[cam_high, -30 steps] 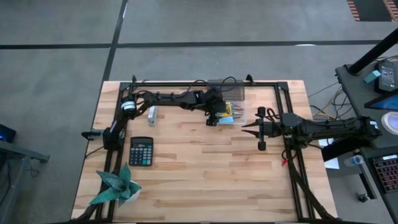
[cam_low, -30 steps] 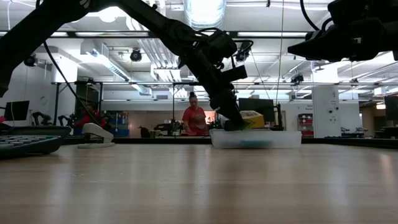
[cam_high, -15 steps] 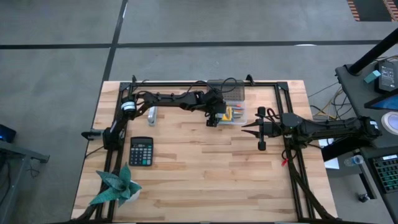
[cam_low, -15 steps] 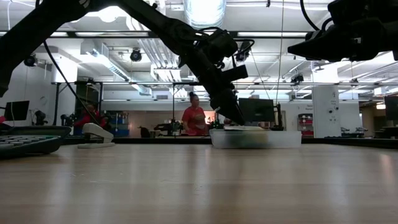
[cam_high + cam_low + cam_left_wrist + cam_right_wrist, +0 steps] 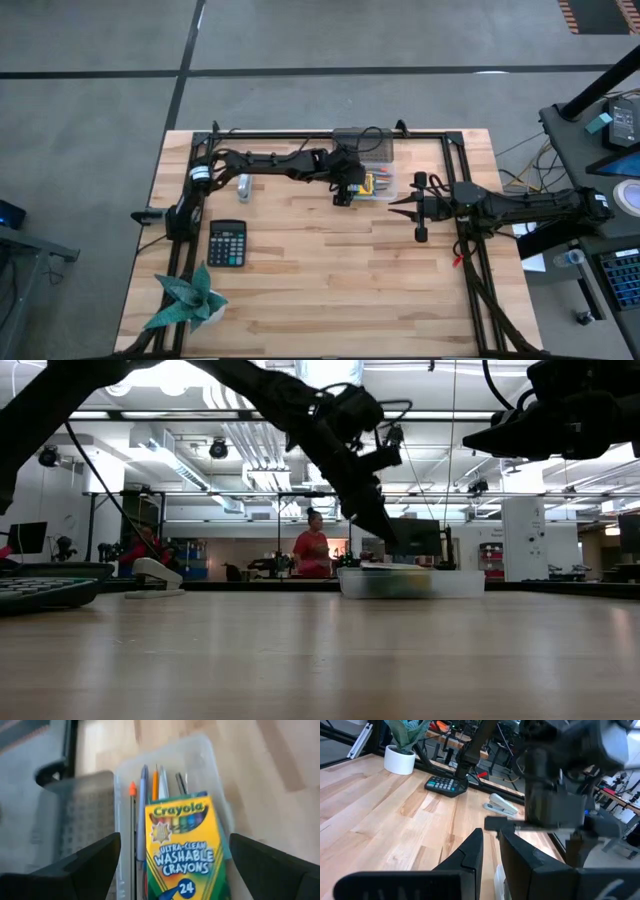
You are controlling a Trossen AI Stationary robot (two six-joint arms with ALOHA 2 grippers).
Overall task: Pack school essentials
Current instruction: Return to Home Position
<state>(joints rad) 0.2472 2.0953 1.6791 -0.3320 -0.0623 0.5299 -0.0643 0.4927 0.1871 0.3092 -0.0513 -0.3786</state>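
The yellow-green crayon box (image 5: 185, 850) lies flat in a clear plastic container (image 5: 210, 750) on top of thin pens and pencils (image 5: 142, 810). In the high view the container (image 5: 380, 182) stands at the table's far middle. My left gripper (image 5: 174, 840) hangs open above it, its fingers wide to either side of the crayon box and touching nothing; it also shows in the high view (image 5: 342, 195) and the low view (image 5: 385, 535). My right gripper (image 5: 395, 207) waits to the right of the container, raised off the table, its fingers (image 5: 491, 837) slightly apart. Scissors and eraser do not show.
A black calculator (image 5: 227, 243) and a green potted plant (image 5: 187, 298) sit at the table's near left. A stapler (image 5: 244, 186) lies left of the container and a grey mesh tray (image 5: 365, 145) behind it. Bare wood fills the near middle. People show in the room beyond.
My left gripper has let go of the crayon box and has risen above the container. The box, held tilted over the container a second ago, now lies flat inside it. My right arm has kept still.
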